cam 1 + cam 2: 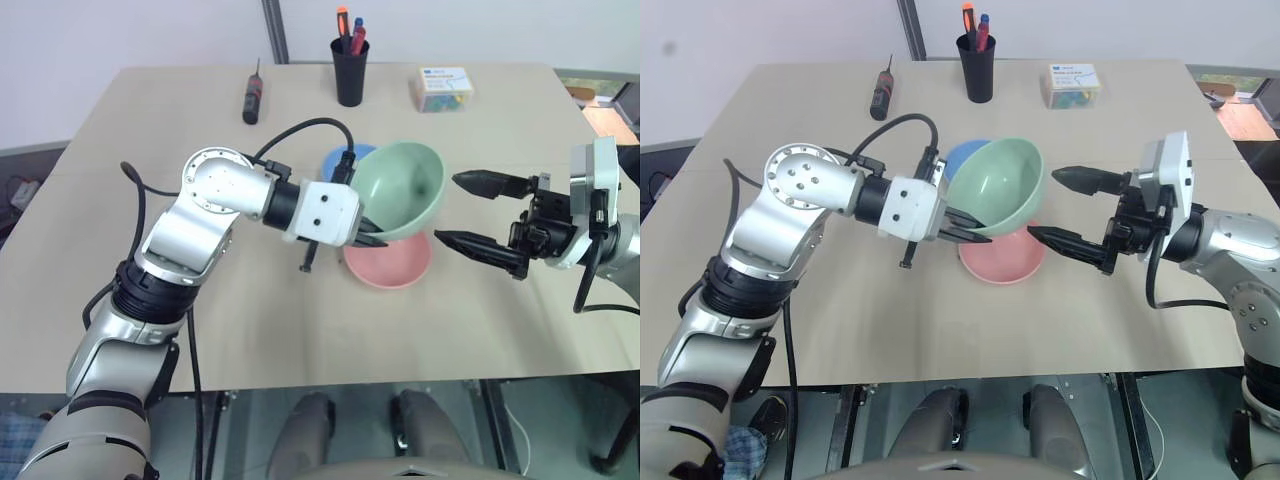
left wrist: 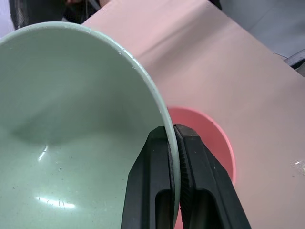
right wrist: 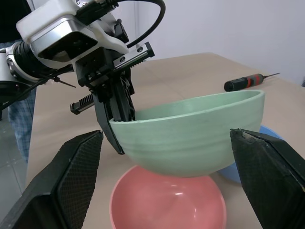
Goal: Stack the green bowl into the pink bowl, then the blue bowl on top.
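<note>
Fingers first: the left gripper (image 1: 372, 237) is pinching the near rim of the green bowl (image 1: 402, 188), one black finger inside the wall and one outside, clamped tight on it. The right gripper (image 1: 478, 213) is hanging level just beside the bowl's far side, its two fingers spread wide and grasping nothing.

Surface (image 1: 150, 120): tan top, carrying everything; a black pen cup (image 1: 350, 70), a screwdriver (image 1: 253, 98) and a small clear box (image 1: 441, 88) are sitting well back, clear of the work.

Green bowl: lifted off the surface, tilting so its mouth is facing up and toward the left arm. Its lowest part is hanging above the pink bowl (image 1: 388, 263), with a gap showing between them in the right wrist view.

Pink bowl: resting upright on the surface, mouth up, directly under and slightly nearer the robot than the green one.

Blue bowl (image 1: 338, 161): sitting on the surface behind the green bowl, mostly hidden by it.

Deciding relation: the pink bowl is lying straight below the held bowl, on the left arm's side of the gap. My reading is that the green bowl needs levelling, then lowering until it nests; left arm is the one placed to do it.
</note>
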You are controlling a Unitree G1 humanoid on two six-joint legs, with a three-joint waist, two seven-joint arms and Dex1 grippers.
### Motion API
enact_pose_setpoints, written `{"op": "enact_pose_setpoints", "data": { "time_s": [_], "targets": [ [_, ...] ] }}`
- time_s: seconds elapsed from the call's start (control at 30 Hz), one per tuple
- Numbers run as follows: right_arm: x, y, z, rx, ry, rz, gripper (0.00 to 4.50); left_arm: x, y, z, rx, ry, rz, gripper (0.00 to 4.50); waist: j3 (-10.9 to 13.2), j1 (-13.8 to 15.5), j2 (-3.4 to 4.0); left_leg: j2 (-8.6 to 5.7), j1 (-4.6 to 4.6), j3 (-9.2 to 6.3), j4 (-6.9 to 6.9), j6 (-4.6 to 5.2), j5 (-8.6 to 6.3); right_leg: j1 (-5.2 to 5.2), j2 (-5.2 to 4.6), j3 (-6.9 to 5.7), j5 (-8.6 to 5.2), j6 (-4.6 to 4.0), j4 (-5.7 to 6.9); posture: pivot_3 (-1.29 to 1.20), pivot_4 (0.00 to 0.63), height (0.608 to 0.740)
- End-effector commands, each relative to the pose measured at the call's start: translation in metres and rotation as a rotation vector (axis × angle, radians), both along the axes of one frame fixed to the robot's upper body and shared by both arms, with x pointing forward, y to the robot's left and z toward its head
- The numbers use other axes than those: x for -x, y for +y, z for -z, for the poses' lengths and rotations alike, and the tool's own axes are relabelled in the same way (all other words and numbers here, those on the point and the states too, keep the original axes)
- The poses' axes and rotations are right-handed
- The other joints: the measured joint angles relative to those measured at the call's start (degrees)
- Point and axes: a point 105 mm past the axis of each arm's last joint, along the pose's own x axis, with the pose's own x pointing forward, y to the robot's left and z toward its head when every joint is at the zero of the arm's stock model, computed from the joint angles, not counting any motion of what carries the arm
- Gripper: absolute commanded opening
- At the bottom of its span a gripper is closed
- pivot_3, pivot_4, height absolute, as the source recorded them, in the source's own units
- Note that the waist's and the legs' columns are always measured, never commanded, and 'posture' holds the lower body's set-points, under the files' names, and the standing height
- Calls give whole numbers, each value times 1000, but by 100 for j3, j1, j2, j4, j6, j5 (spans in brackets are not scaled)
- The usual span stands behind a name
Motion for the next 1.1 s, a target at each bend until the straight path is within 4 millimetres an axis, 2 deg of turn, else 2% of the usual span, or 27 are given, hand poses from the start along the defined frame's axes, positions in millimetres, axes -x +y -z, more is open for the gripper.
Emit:
{"op": "enact_pose_setpoints", "data": {
  "time_s": [0.03, 0.23, 0.33, 0.4, 0.47, 0.57, 0.63, 0.7, 0.9, 1.1],
  "targets": [
    [5, 0, -9, 6, -56, 2, 4500, 2, 0, -14, 27, -49, 10, 917, 0, 2, 0, 0, 0, -1, 0, 0, 0, 0, 0, 0, 0, 0, 0, 0, 150, 712],
    [5, 2, -7, 6, -54, 0, 4500, 2, -6, -27, 125, -78, 25, 3363, 0, 4, 0, 0, 0, -2, 2, 0, 0, 0, 0, 0, 0, 0, 0, 0, 150, 712],
    [5, 1, -7, 7, -54, -2, 4500, -10, -5, -36, 194, -101, -51, 4487, 0, 6, 0, 0, 0, -4, 4, 0, 0, 1, 0, -1, 0, 0, 0, 0, 150, 712],
    [5, 1, -7, 6, -54, -4, 4500, -26, 0, -42, 231, -142, -135, 4487, 0, 6, 0, 0, 0, -4, 5, 0, 0, 1, 0, -1, 0, 0, 3, 0, 150, 712],
    [5, 1, -8, 7, -56, -9, 4500, -47, 12, -38, 194, -203, -228, 4487, 0, 0, -1, -1, 2, -3, 6, 0, 0, 1, 0, -1, 0, 1, 6, 0, 150, 712],
    [5, 2, -8, 7, -57, -14, 4500, -72, 33, -29, 121, -270, -332, 4487, 0, -11, -1, -5, 7, -1, 6, 0, 0, 0, 1, 3, 0, 0, 10, 0, 150, 712],
    [4, 1, -9, 6, -59, -14, 4500, -89, 50, -15, 31, -290, -396, 4487, 0, -6, -1, -10, 7, 0, 5, 0, 0, 0, 3, 3, 0, 0, 9, 0, 150, 712],
    [4, 1, -9, 9, -61, -14, 4500, -101, 59, -5, -7, -295, -427, 4487, 0, -1, -1, -13, 5, -2, 5, 0, 0, 0, 2, 1, 0, 1, 7, 0, 150, 712],
    [4, 1, -9, 14, -66, -10, 4500, -119, 63, 20, -66, -280, -423, 4487, 0, 24, -2, -31, -4, -8, 9, 0, 0, 0, -7, -9, 0, 1, 4, 0, 150, 712],
    [5, -2, -10, 12, -73, 11, 4500, -136, 56, 32, -38, -286, -440, 4487, 0, 5, -3, -32, -5, -11, 9, 0, 0, -3, -8, -10, 0, 1, 7, 0, 150, 712]
  ]
}}
